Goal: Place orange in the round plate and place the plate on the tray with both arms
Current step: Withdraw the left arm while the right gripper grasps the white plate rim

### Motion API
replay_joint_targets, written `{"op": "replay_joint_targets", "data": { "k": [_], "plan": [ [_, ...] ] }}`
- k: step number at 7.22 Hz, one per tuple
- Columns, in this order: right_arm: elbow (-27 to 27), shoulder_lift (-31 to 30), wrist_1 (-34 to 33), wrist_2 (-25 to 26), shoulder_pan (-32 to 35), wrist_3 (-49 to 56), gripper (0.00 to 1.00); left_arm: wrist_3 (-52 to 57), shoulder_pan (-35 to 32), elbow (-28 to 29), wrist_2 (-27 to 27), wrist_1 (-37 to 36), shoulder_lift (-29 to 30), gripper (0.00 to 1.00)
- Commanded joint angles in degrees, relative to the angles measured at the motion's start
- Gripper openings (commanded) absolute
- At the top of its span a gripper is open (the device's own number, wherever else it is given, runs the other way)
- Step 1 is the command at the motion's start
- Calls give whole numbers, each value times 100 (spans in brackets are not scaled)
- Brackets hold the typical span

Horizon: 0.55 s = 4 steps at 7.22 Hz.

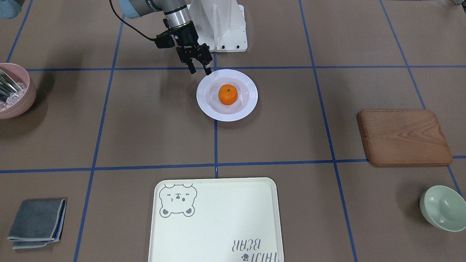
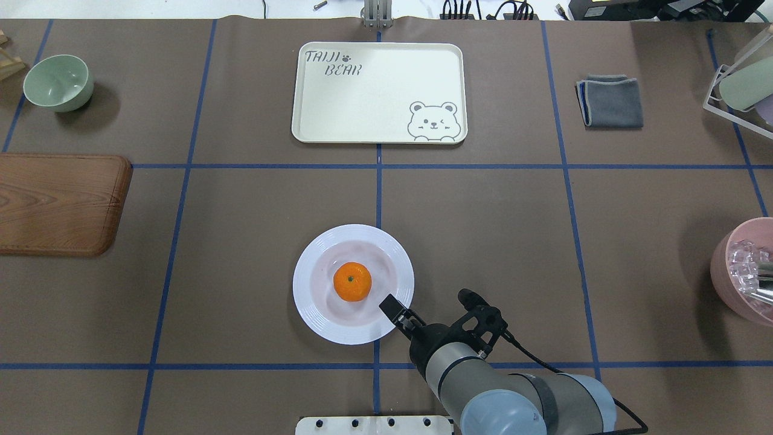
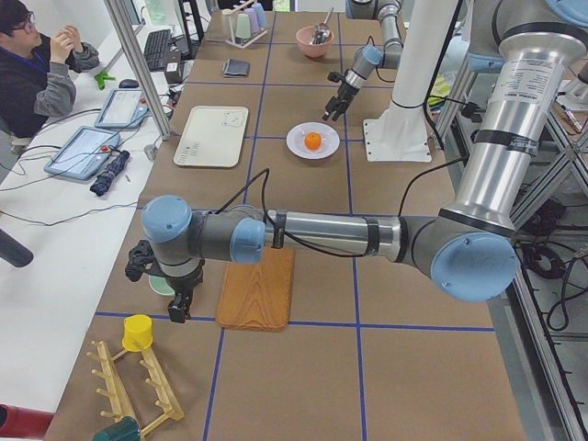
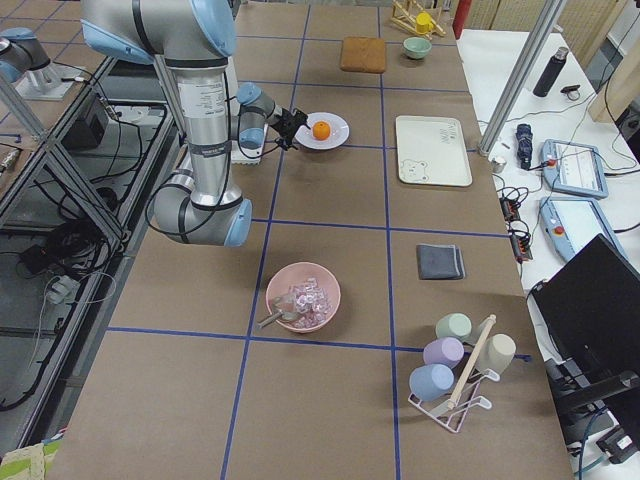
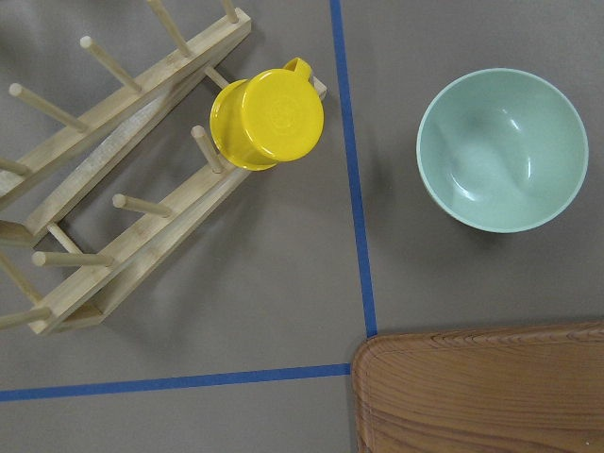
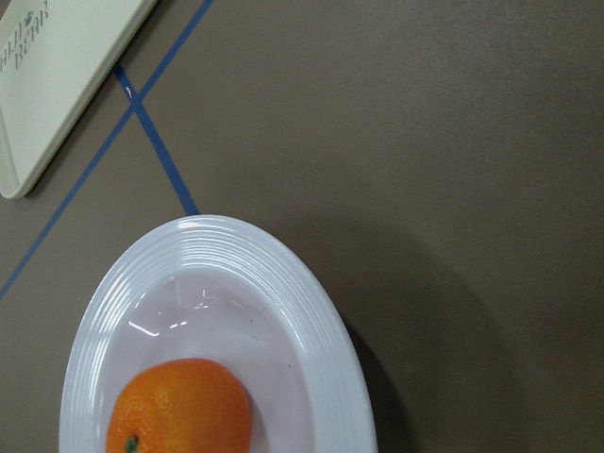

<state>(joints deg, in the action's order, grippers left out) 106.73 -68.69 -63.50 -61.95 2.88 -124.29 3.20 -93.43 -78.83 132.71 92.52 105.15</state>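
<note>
The orange point(image 1: 228, 94) lies in the middle of the white round plate point(image 1: 248, 104), which stands on the table near the robot's base. My right gripper point(image 1: 199, 70) hangs open at the plate's rim on the base side, one finger over the rim and the other outside it, nothing held. The right wrist view shows the orange point(image 6: 179, 411) in the plate point(image 6: 236, 255) close below, and a corner of the tray point(image 6: 57, 85). The cream tray point(image 1: 218, 225) sits bare across the table. My left gripper point(image 3: 179, 308) hangs far off by the green bowl; I cannot tell whether it is open or closed.
A brown wooden board point(image 1: 404, 137) and a pale green bowl point(image 1: 442, 207) lie on the left arm's side. A pink bowl point(image 1: 14, 91) and a folded grey cloth point(image 1: 36, 222) are on the other side. A yellow cup point(image 5: 267, 115) sits on a wooden rack. A person point(image 3: 37, 64) sits beside the table.
</note>
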Motion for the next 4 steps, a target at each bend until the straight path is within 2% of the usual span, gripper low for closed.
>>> {"op": "replay_joint_targets", "data": {
  "k": [1, 2, 3, 4],
  "plan": [
    [-265, 127, 4, -36, 37, 45, 92, -4, -18, -45, 9, 20, -99, 98],
    [-440, 336, 4, -10, 63, 45, 83, -4, -26, -36, 9, 20, -108, 98],
    [-529, 443, 4, -1, 81, 37, 67, -4, -26, -45, 9, 20, -108, 98],
    [-626, 453, 13, 8, 81, 19, 64, -4, -18, -45, 9, 20, -117, 98]
  ]
}}
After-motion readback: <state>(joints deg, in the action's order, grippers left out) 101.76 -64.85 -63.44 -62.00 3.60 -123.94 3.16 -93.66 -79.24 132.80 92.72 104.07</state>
